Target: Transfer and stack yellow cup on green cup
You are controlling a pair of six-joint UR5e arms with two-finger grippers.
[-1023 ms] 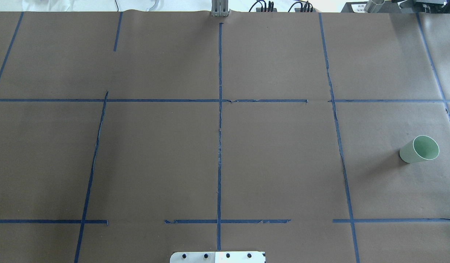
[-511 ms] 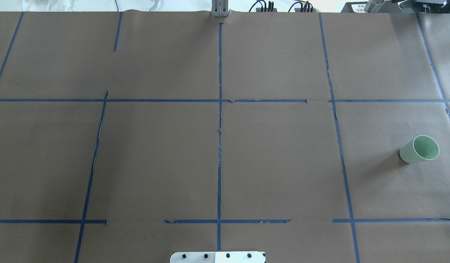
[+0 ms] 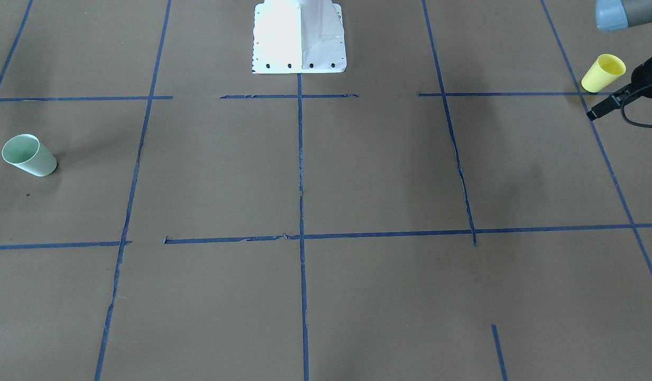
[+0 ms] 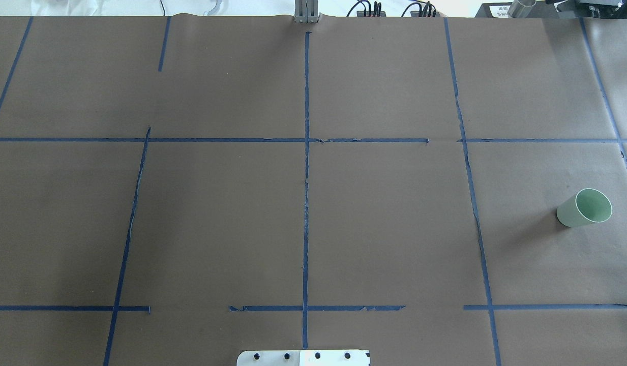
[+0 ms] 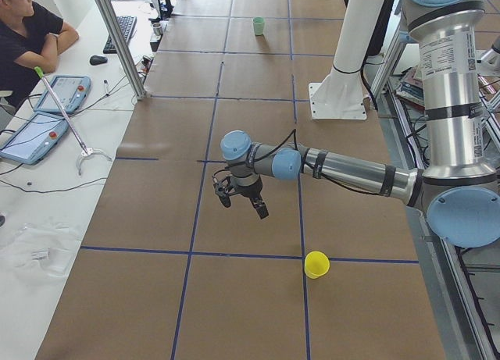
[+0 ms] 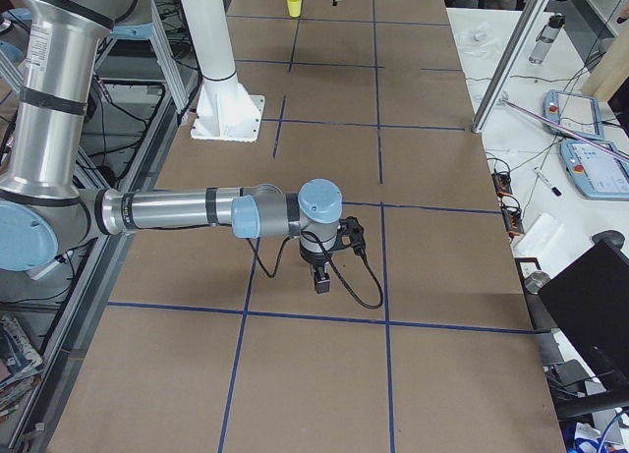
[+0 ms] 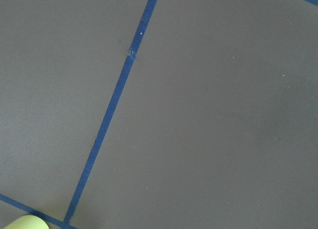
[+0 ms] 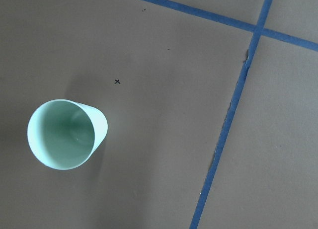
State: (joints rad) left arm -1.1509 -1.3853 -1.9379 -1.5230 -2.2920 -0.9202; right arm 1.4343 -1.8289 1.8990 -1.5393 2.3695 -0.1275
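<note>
Yellow cup (image 3: 603, 73): upright, mouth up, at the left end of the bench (image 4: 394, 229), beside a crossing of blue tape (image 4: 306, 203). Green cup (image 4: 584, 207): upright, mouth up, at the right end, well apart from yellow. Left tool (image 5: 243, 208): hanging above the bench near the yellow cup, not touching it. Right tool (image 6: 320, 284): hanging above the bench, with the green cup below its camera. Both tools are wide open.

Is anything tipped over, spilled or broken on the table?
No. The yellow cup and the green cup both stand upright, empty, far apart. Only the blue tape looks worn: its edges are torn and ragged in spots.
</note>
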